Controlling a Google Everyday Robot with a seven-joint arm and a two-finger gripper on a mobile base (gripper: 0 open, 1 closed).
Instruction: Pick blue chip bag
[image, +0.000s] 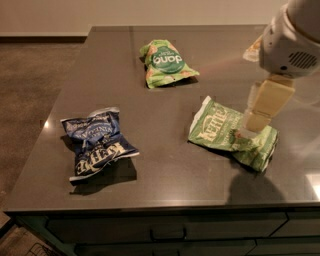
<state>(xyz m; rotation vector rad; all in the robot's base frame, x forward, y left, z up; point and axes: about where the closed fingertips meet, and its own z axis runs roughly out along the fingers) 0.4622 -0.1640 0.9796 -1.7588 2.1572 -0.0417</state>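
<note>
**Approach step: the gripper is on the wrong side of the counter**

From my station I see four snack bags on the dark counter. The blue chip bag lies near the front left corner. It is flat and a bit crumpled, with its white lettering upside down to the camera. Nothing touches it, and there is bare counter all around it.

The gripper is at the right side, over the light green bag, and it covers a part of that bag in the view. I cannot tell if it touches that bag, and I also cannot tell if it is spread or pressed together. I see nothing carried in it. A second green bag with a round logo lies further back, near the middle, well apart from the others.

In my judgement the task is at its beginning. The reach toward the target is not yet made, and the gripper is well apart from the blue bag.

The next move, as I see it, calls for a travel to the left across the counter, high enough not to drag the light green bag along. After that comes a descent over the middle of the blue bag. The foil is slippery and puffed, so I would aim at a raised fold and not at the flat edge.
</note>
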